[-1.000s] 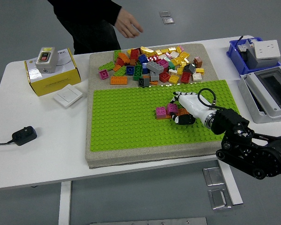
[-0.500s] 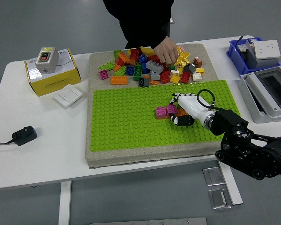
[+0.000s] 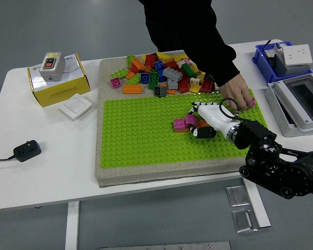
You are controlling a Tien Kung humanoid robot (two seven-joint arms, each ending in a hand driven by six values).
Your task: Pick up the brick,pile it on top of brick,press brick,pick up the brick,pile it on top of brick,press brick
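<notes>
Robot hand (image 3: 207, 125) at pink bricks (image 3: 184, 123) (person's hand (image 3: 239, 98) near).

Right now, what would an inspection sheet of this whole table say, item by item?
Surface: white table carrying a green studded baseplate.
Job's things: magenta bricks on the baseplate; loose brick pile behind it.
Clutter: yellow box, white switch, blue tray, grey enclosure.
Hands: right hand rests against the magenta bricks; left hand nothing seen.
Cables: black plug with lead at the left edge.
Surroundings: a person's hand reaches onto the baseplate, holding a small pink piece just behind the right hand.
</notes>
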